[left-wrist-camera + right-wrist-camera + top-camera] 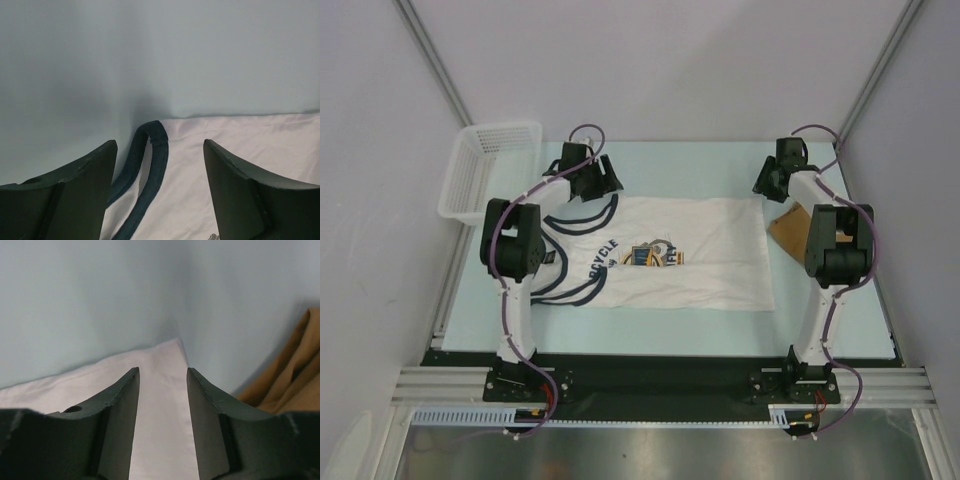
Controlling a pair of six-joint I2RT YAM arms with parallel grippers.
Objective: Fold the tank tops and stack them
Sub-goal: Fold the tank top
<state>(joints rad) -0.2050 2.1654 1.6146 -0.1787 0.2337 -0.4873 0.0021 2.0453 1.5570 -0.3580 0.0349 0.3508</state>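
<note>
Evidently light and limp, the white tank top (690,260) lay flat on the worktop (690,165), the tan tank top (786,232) bunched beside its hem. Left fingers (95,170) stood spread over a navy strap (155,145), right fingers (120,400) parted over the far hem corner (172,347), pinching nothing: sensible holds for thin cloth.

The right arm (835,245) covers much of the tan top (786,235), perhaps crumpled

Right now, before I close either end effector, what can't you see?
Tan top: top view, mostly behind right arm; cut off in right wrist view.
White top: straps partly under left arm, top view.
Chest print: too small to read fully.
Left end effector, right end effector: cloth contact unclear, wrist views.
</note>
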